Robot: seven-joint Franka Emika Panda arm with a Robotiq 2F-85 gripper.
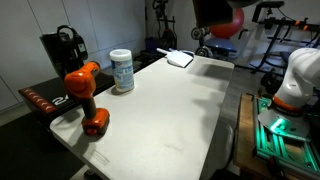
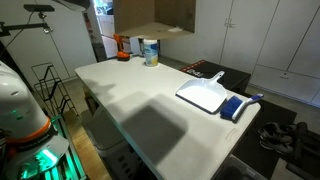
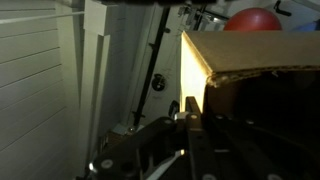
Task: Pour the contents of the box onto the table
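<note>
A cardboard box is held high above the white table (image 1: 170, 110). Its lower part shows at the top edge of both exterior views (image 1: 212, 12) (image 2: 150, 14). In the wrist view the box (image 3: 255, 55) fills the right side, with one torn cardboard edge lit. My gripper (image 3: 190, 115) is shut on the box wall, one finger on each side of it. The gripper itself is above the frame in both exterior views. The box's contents are hidden. The box casts a dark shadow on the table (image 2: 160, 125).
An orange drill (image 1: 85, 95) and a white canister (image 1: 122, 72) stand at one end of the table, also seen in an exterior view (image 2: 150, 52). A white dustpan (image 2: 205, 95) with a blue brush (image 2: 238, 106) lies near the other end. A red ball (image 1: 235, 22) sits behind.
</note>
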